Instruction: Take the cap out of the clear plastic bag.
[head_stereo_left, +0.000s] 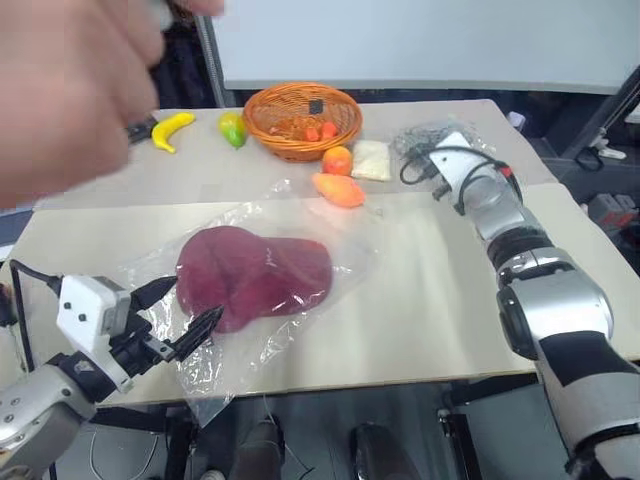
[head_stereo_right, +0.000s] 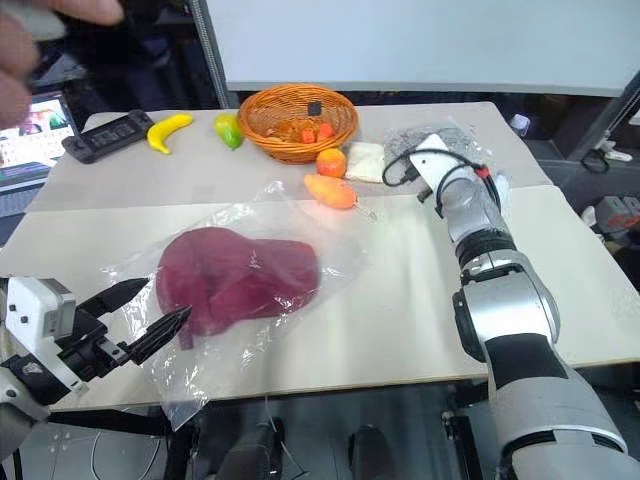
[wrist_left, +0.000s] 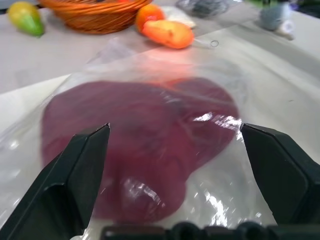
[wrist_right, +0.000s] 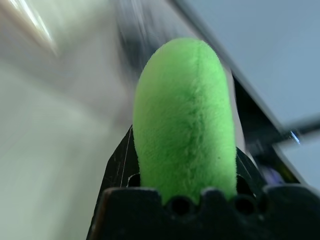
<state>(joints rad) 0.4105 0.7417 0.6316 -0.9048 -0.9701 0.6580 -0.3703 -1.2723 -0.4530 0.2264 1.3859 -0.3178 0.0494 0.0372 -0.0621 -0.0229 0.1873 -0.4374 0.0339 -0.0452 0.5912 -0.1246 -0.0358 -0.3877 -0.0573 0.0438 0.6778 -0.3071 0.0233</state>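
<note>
The cap (head_stereo_left: 255, 273) is lying flat inside the clear plastic bag (head_stereo_left: 345, 235) in the middle of the head view, on the near part of the table (head_stereo_left: 430, 310), and the bag is spreading out around it with one corner hanging over the table's front edge. The left gripper (head_stereo_left: 180, 312) is hovering at the lower left of the frame with its two black fingers spread wide, their tips sitting just beside the near left edge of the bag and holding nothing; in the left wrist view the cap (wrist_left: 135, 145) is showing between the open fingers. The right arm is reaching toward the upper right of the frame, and in the right wrist view the right gripper (wrist_right: 182, 165) is pinching a green plush toy (wrist_right: 184, 115) between its fingers. In the upper middle an orange wicker basket (head_stereo_left: 345, 135) is standing, with an orange plush carrot (head_stereo_left: 340, 190) just in front of it and a yellow banana (head_stereo_left: 172, 130) to its left. A person's hand (head_stereo_left: 70, 90) is blurring across the upper left corner.
</note>
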